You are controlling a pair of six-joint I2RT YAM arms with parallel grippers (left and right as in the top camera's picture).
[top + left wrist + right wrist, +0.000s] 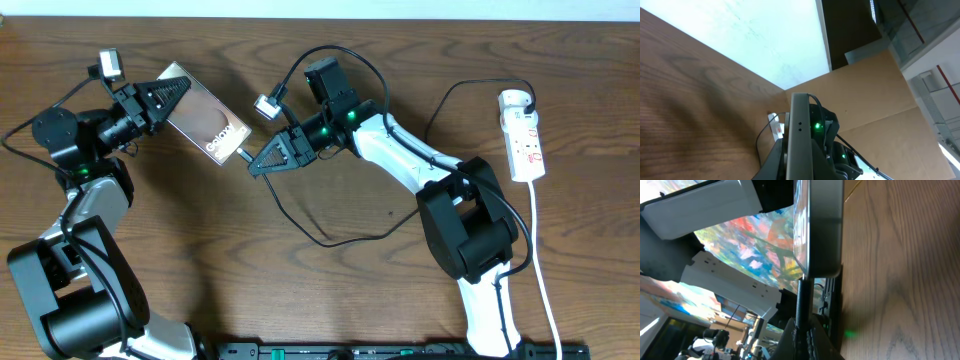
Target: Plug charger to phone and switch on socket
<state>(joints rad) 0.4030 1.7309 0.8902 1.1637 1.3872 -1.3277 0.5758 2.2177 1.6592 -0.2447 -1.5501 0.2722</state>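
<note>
Your left fingers (163, 93) pinched the phone (205, 118); your right fingers (272, 155) pinched the charger (802, 300) tip against its end. The socket (524, 135) lay well apart on the desk (330, 300).

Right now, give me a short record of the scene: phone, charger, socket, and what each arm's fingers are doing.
left fingers: shut on the phone, at its upper end
right fingers: shut on the charger near its tip
charger tip: against the phone's lower edge; seated or not, cannot tell
socket: far right of table, no fingers near it
</note>
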